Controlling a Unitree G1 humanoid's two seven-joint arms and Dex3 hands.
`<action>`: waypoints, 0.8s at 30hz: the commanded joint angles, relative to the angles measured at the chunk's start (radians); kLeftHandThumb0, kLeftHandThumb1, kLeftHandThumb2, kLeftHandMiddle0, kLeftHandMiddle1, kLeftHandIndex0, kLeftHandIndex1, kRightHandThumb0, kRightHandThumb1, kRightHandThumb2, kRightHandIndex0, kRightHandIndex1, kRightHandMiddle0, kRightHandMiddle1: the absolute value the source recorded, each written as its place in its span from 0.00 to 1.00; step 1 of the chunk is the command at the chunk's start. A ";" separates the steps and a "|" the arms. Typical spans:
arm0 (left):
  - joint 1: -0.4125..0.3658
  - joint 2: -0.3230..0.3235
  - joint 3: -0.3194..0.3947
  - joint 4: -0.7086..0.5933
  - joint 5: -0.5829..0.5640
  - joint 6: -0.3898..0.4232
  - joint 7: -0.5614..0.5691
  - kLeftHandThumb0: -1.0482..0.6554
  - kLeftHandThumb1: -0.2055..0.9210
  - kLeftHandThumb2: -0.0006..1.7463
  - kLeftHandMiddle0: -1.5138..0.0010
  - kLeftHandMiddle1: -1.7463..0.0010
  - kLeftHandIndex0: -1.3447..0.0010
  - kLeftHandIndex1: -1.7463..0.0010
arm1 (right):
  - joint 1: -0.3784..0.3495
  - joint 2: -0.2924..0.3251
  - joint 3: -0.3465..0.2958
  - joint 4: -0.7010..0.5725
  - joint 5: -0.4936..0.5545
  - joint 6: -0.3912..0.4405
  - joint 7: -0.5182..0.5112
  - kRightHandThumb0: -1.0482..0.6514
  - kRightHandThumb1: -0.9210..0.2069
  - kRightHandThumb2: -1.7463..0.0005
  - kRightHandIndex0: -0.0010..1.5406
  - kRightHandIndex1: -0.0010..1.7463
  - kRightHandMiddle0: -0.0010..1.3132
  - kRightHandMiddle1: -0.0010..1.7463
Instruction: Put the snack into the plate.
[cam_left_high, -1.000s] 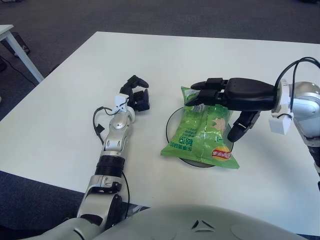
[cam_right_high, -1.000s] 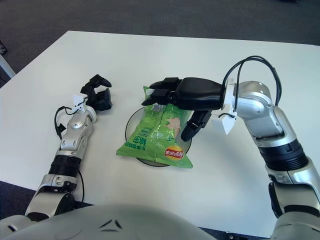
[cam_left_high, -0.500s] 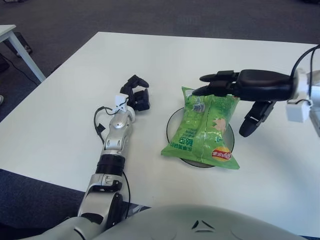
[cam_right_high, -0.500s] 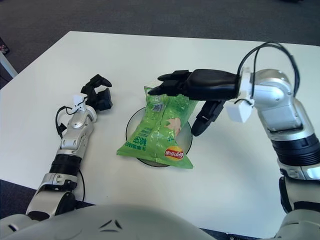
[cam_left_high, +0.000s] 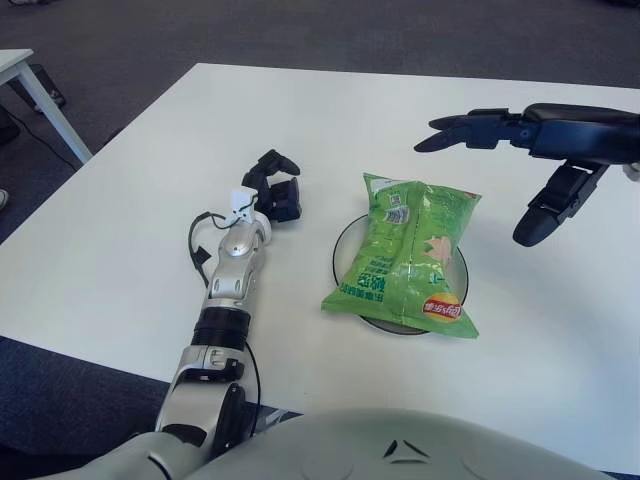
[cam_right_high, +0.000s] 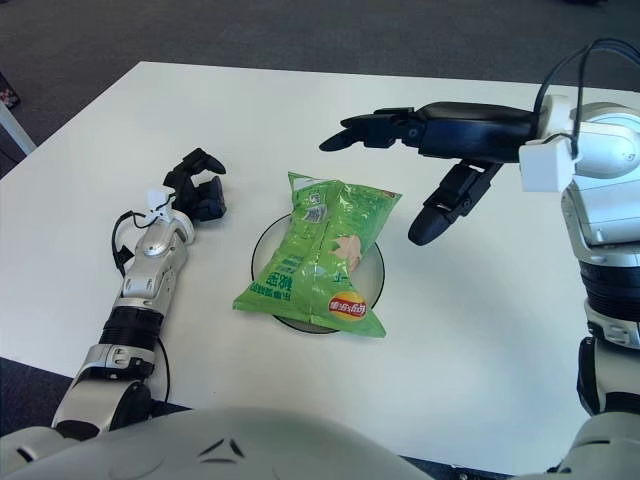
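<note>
White tabletop (cam_right_high: 200, 100), a green snack bag lying on a dark round plate, both hands empty.

Nearest the robot, the crinkly green foil snack bag (cam_right_high: 318, 256) lies flat across the dark round plate (cam_right_high: 263, 247), its lower end with the red-and-yellow logo overhanging the plate's near rim and its sealed top edge reaching over the far rim. Left of the plate, the left hand (cam_right_high: 196, 193) shows low by the tabletop, its black fingers (cam_right_high: 204, 160) loosely curled and holding nothing. Farther back and above, the right hand (cam_right_high: 440, 140) hangs in the air clear of the bag, fingers (cam_right_high: 365, 130) stretched out straight towards the left, thumb pointing down, gripping nothing.
</note>
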 joint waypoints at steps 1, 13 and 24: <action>0.089 -0.011 -0.002 0.086 0.002 0.002 -0.009 0.33 0.45 0.76 0.18 0.00 0.53 0.00 | -0.006 -0.030 -0.016 -0.015 0.001 0.108 -0.004 0.14 0.15 0.85 0.06 0.02 0.00 0.30; 0.074 -0.003 0.005 0.108 0.003 -0.002 -0.009 0.33 0.46 0.76 0.19 0.00 0.54 0.00 | 0.032 0.053 -0.014 0.188 -0.264 -0.060 -0.240 0.11 0.24 0.73 0.07 0.02 0.00 0.29; 0.066 0.005 0.001 0.120 0.014 -0.012 -0.006 0.33 0.46 0.75 0.18 0.00 0.54 0.00 | 0.163 0.274 -0.035 0.202 -0.461 -0.010 -0.648 0.09 0.15 0.80 0.22 0.07 0.00 0.33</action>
